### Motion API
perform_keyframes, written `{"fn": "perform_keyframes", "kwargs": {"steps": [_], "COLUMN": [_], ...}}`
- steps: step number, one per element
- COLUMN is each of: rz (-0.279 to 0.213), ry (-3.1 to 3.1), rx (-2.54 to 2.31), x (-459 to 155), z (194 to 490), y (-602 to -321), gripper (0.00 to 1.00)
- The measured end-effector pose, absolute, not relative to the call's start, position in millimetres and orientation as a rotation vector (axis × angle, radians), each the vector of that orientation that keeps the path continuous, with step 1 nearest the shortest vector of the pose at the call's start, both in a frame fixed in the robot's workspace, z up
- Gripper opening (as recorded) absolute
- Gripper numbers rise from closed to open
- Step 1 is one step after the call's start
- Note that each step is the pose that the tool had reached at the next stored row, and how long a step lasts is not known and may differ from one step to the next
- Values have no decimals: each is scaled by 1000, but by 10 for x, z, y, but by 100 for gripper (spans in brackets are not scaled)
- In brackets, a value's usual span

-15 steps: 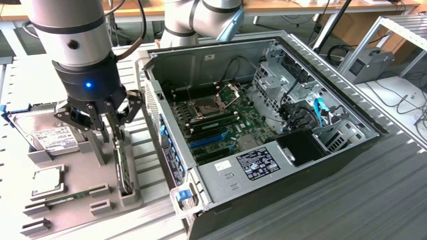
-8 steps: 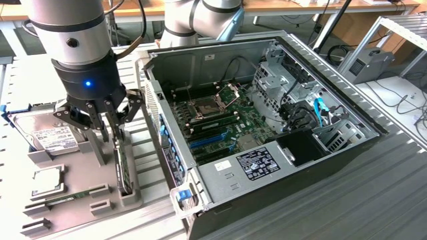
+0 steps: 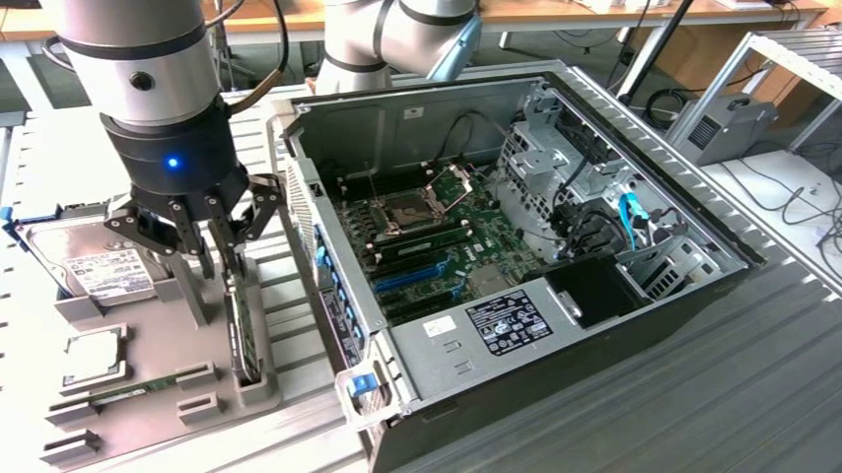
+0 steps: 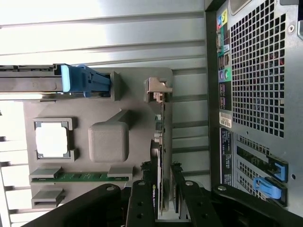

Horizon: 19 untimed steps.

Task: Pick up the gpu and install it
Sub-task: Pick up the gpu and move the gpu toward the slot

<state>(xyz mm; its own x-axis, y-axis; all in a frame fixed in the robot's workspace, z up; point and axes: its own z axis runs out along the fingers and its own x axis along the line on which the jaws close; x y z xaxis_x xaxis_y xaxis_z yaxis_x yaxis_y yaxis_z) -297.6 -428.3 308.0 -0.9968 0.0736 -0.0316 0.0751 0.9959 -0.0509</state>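
Left of the open computer case (image 3: 526,414) in the exterior view, we note a grey fixture tray (image 3: 158,335) (image 4: 47,106) on the ribbed metal bench (image 3: 736,394).

- The gpu (image 3: 243,325) (image 4: 162,127) stands on edge in a slot along the tray side nearest the case, seated in its holder. In the wrist view its silver bracket (image 4: 158,90) sits at the far end of the card.
- The gripper (image 3: 224,246) (image 4: 163,203) hangs directly over the card's upper edge, at the end away from the bracket. We cannot tell whether it is clamped on the card or merely set around it.
- Also on the tray: a hard drive (image 3: 99,266) with a white label, a square processor (image 3: 93,360) (image 4: 51,140) in its pocket, and a narrow green memory stick (image 3: 132,386) (image 4: 80,177).
- The case lies on its side with the panel off. The motherboard (image 3: 448,246) is exposed, with blue expansion slots (image 3: 408,276) towards the tray side.
- The wrist view shows the case's perforated rear panel (image 4: 255,71) just beside the tray.
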Motion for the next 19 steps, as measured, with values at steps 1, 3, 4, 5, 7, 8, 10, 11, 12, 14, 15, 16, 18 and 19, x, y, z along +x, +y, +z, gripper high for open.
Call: {"fn": "perform_keyframes", "kwargs": {"steps": [1,3,4,5,7,8,10,11,12,14,15,16,18,19], "rz": [-81,-81,-81,-81,-81,-81,-81,-81,-81,-81,-81,-81,-81,-81], "ry": [3109,3109,3109,3109,3109,3109,3109,3109,3109,3109,3109,3109,3109,3109], "rx": [116,116,116,116,116,116,116,116,116,116,116,116,116,116], "x": [-2976,-2976,-2976,-2976,-2976,-2976,-2976,-2976,-2976,-2976,-2976,-2976,-2976,-2976], "z": [3084,3091,3093,3096,3102,3104,3109,3111,3114,3123,3125,3128,3133,3137], "y": [-4283,-4283,-4283,-4283,-4283,-4283,-4283,-4283,-4283,-4283,-4283,-4283,-4283,-4283], "gripper": [29,29,29,29,29,29,29,29,29,29,29,29,29,29]}}
